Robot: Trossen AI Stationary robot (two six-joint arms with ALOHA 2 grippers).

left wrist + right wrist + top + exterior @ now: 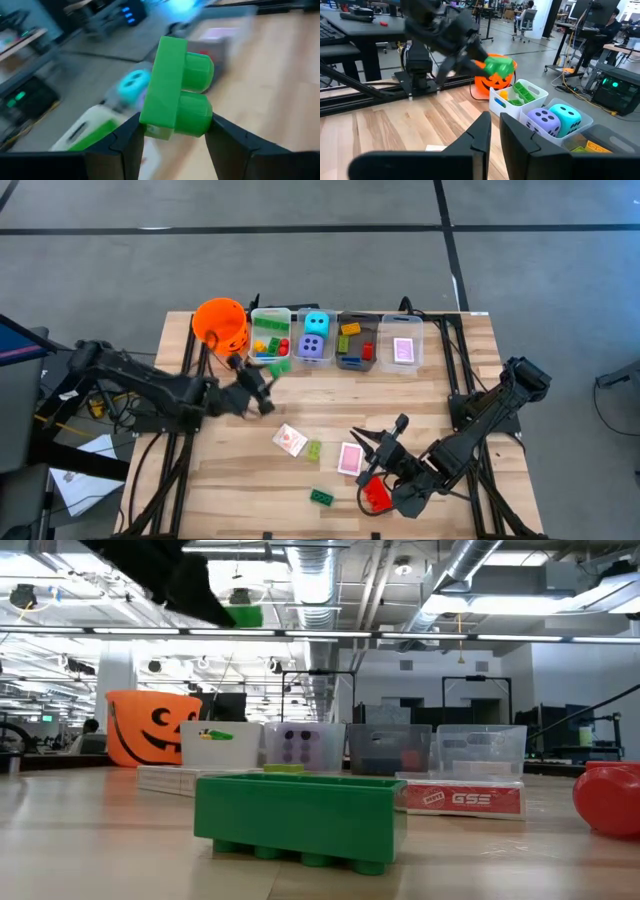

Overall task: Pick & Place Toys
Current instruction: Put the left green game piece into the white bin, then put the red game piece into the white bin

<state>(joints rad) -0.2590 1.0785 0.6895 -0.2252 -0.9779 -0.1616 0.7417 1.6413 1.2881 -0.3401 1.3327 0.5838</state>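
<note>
My left gripper (268, 383) is shut on a green two-stud brick (176, 93), lifted above the table just in front of the leftmost clear bin (270, 335); it also shows in the low view (241, 615) and the right wrist view (498, 65). My right gripper (368, 442) hovers over the table's near right part, fingers together and empty (494, 131). A red brick (377, 493), a dark green brick (322, 497), a light green brick (314, 450) and two cards (350, 458) (290, 440) lie on the table. My left gripper pinches the green brick's end nearest the wrist (159, 131) between its two fingers. One finger (131, 142) lies against the brick's flat underside, the other (226, 142) against a stud (196, 116). The brick sticks out beyond the fingertips, clear of the table.
An orange pumpkin bucket (222, 323) stands at the far left. Beside it is a row of clear bins: one with bricks, one with a cyan and a purple die (314, 336), one with bricks (356, 343), one with a pink card (403, 350).
</note>
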